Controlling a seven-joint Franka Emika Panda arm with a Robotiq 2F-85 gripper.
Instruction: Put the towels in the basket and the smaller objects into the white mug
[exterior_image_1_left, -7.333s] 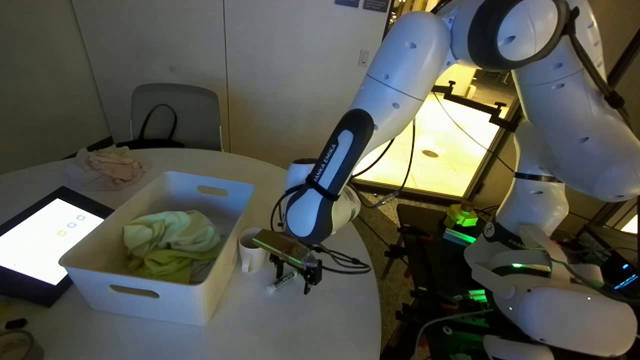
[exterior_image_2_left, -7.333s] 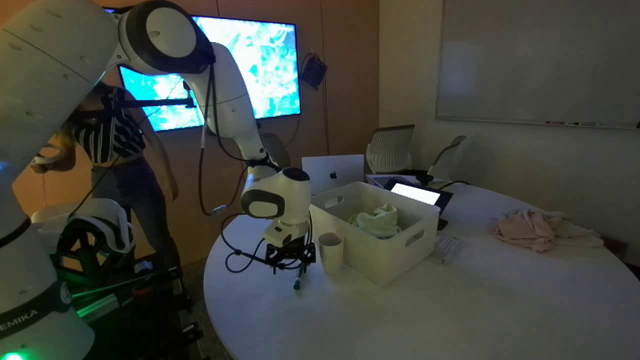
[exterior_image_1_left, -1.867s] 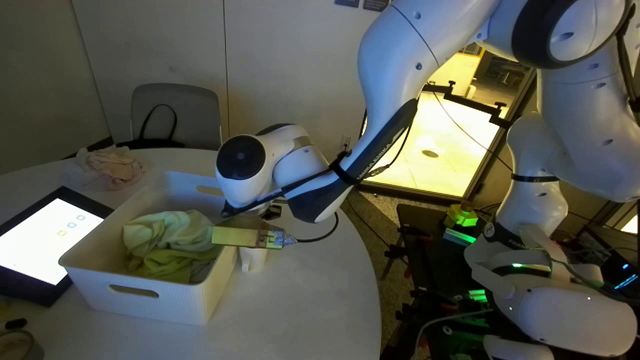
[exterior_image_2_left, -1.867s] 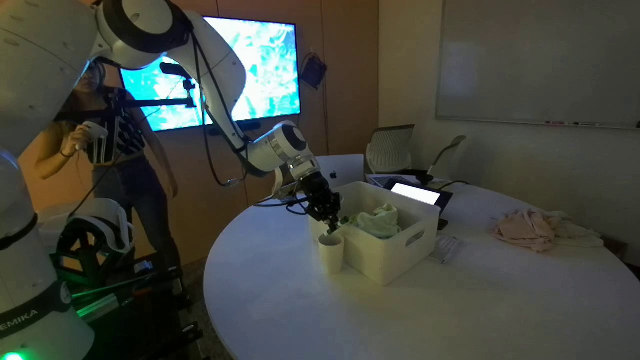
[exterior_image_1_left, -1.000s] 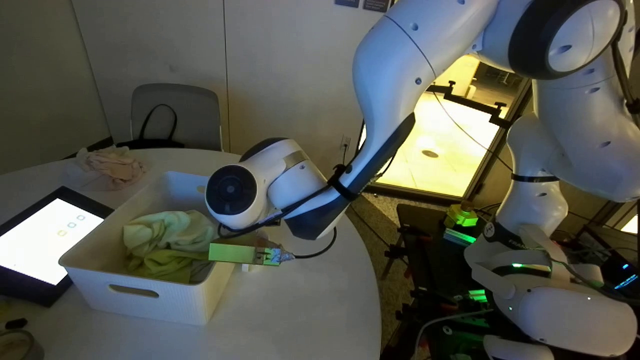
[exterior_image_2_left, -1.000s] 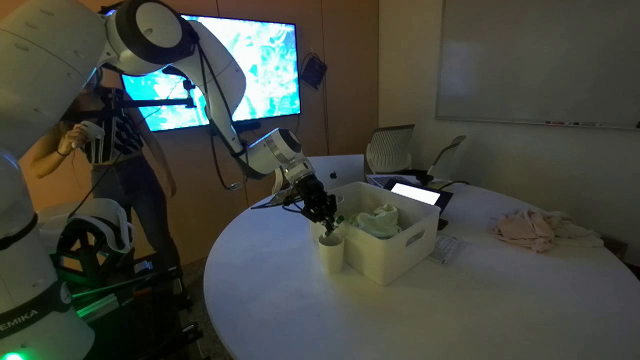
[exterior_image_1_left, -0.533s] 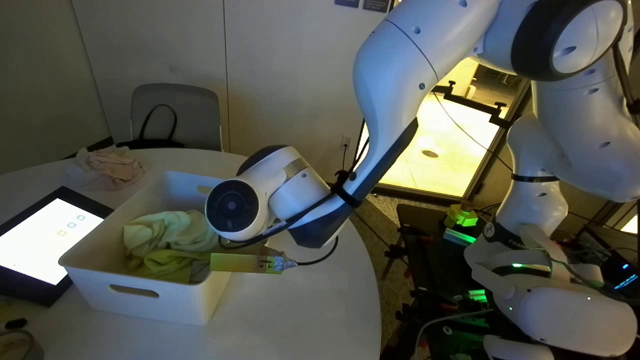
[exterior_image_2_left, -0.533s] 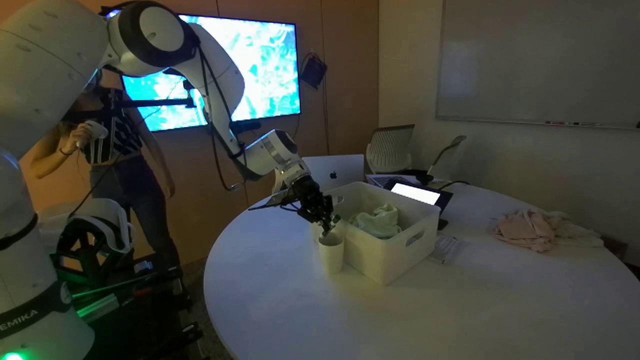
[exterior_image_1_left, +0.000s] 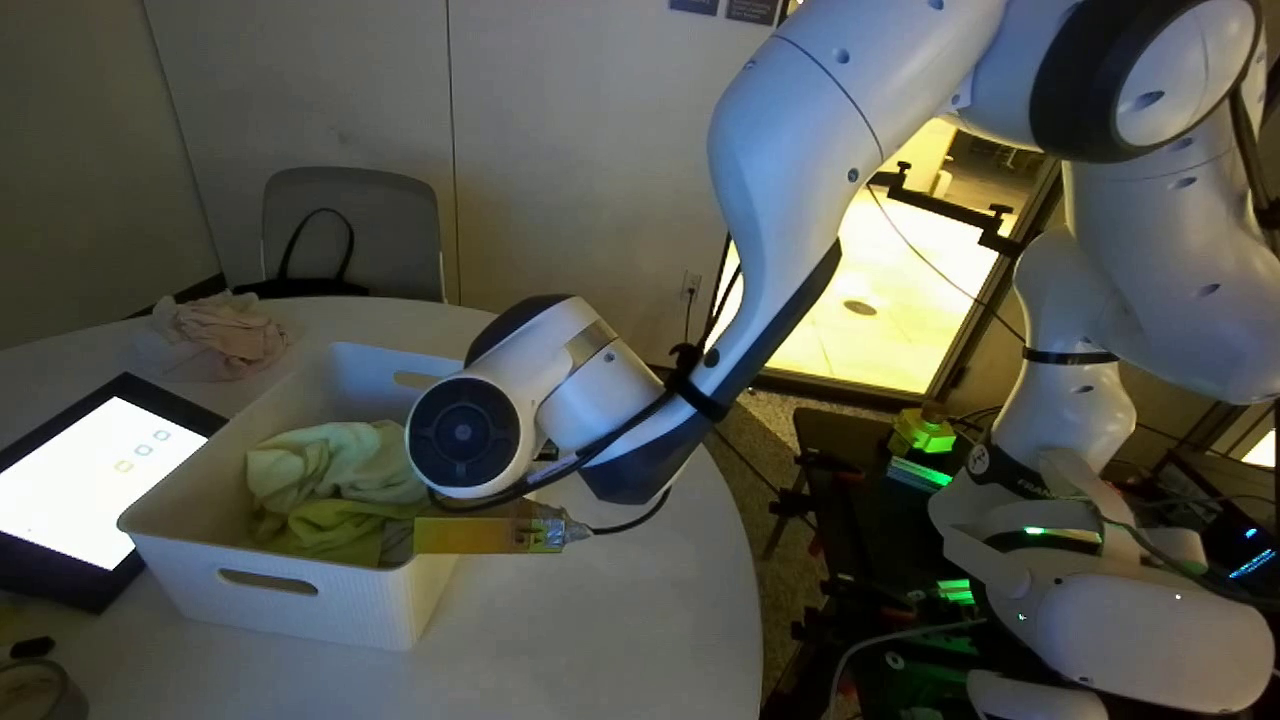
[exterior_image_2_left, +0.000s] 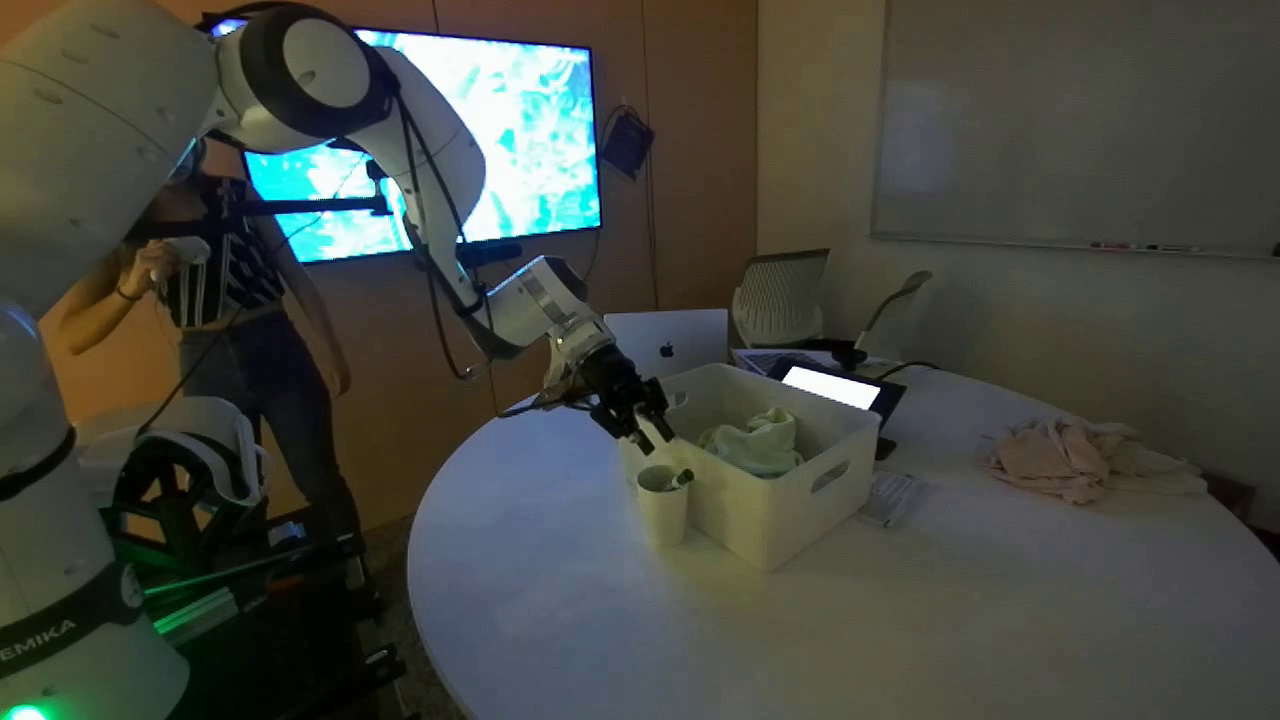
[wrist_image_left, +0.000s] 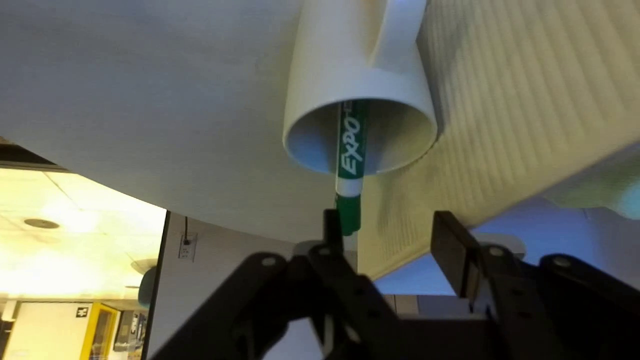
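Note:
A green Expo marker (wrist_image_left: 351, 145) leans inside the white mug (wrist_image_left: 350, 75), its capped end sticking out past the rim. In an exterior view the white mug (exterior_image_2_left: 662, 518) stands upright against the basket (exterior_image_2_left: 770, 515). My gripper (wrist_image_left: 387, 222) is just above the mug, its jaws apart with nothing held between them. The left fingertip overlaps the marker's cap in the wrist view; whether they touch I cannot tell. Pale and yellow-green towels (exterior_image_1_left: 340, 480) lie bunched inside the basket (exterior_image_1_left: 330, 605). The arm hides the mug in the other exterior view.
A pinkish and white cloth bundle (exterior_image_1_left: 225, 335) lies on the table beyond the basket. A tablet (exterior_image_1_left: 95, 485) with a lit screen sits beside the basket. A laptop (exterior_image_2_left: 665, 345) stands behind it. A roll of tape (exterior_image_1_left: 35, 690) is at the table's near edge.
The marker, earlier on the table, was picked up and carried over the mug. Within the last half second my gripper has opened and let it go, and it has dropped into the mug.

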